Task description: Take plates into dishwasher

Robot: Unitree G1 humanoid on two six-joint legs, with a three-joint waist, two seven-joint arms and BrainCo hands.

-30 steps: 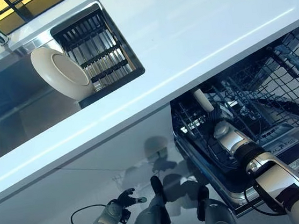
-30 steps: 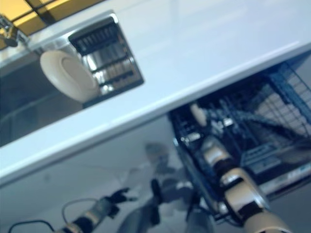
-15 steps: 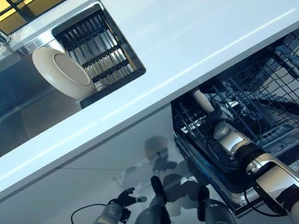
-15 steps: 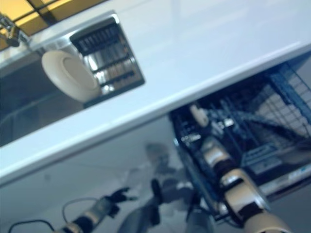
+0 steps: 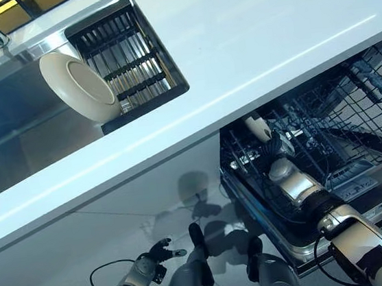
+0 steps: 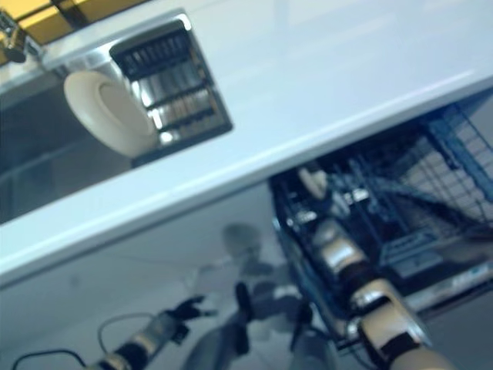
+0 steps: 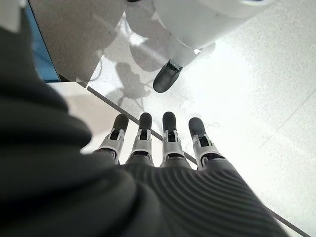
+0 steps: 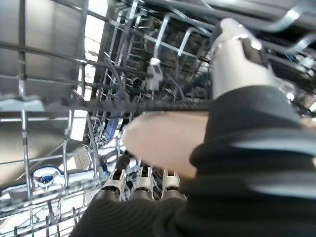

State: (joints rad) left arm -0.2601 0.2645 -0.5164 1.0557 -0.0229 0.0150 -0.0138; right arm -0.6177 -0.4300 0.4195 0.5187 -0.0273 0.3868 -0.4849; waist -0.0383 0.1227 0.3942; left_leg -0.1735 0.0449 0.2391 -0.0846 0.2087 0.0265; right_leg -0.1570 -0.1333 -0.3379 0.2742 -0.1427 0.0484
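Plate (image 8: 163,145) in right hand (image 5: 275,153)

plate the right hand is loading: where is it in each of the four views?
Left eye: plate edge-on in the dishwasher rack, above the right hand.
Right eye: same place.
Left wrist: not in view.
Right wrist: pale blur against the hand.
Shared landmark: the rack.

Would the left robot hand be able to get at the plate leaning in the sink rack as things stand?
Probably not yet: the left robot hand hangs low below the counter, whose edge lies between it and the plate.
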